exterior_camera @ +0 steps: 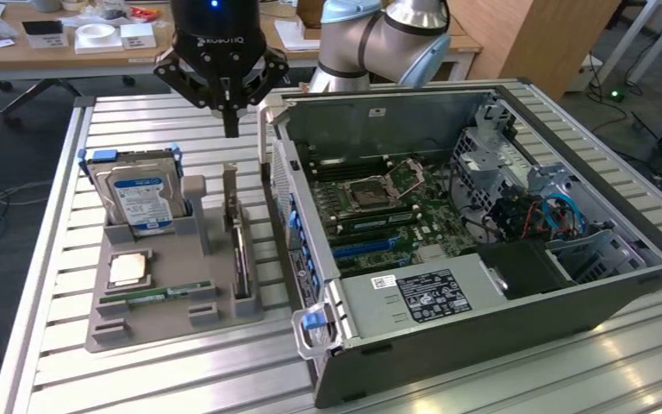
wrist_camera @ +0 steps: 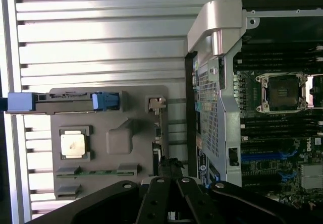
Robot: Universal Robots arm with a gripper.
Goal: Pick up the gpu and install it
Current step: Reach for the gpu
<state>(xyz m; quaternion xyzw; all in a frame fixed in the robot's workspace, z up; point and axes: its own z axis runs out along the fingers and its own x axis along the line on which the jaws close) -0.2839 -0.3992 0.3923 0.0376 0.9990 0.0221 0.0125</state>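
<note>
The gpu [exterior_camera: 237, 235] is a thin dark card standing on edge in the right-hand slot of the grey holder tray [exterior_camera: 159, 323]. In the wrist view the gpu [wrist_camera: 160, 133] shows as a narrow sliver with a metal bracket at one end. My gripper [exterior_camera: 231, 128] hangs in the air above the card, pointing straight down. Its black fingers are shut together with nothing between them. From the wrist camera, the gripper [wrist_camera: 170, 169] lines up over the card's near end.
The tray [wrist_camera: 126, 103] also holds a silver hard drive [exterior_camera: 141, 200], a CPU [exterior_camera: 130, 269] and a green RAM stick [exterior_camera: 153, 293]. At the exterior view's right, the open computer case [exterior_camera: 538, 297] shows its motherboard [exterior_camera: 383, 203] with blue card slots [exterior_camera: 365, 246]. All stand on a slatted metal table [exterior_camera: 135, 379].
</note>
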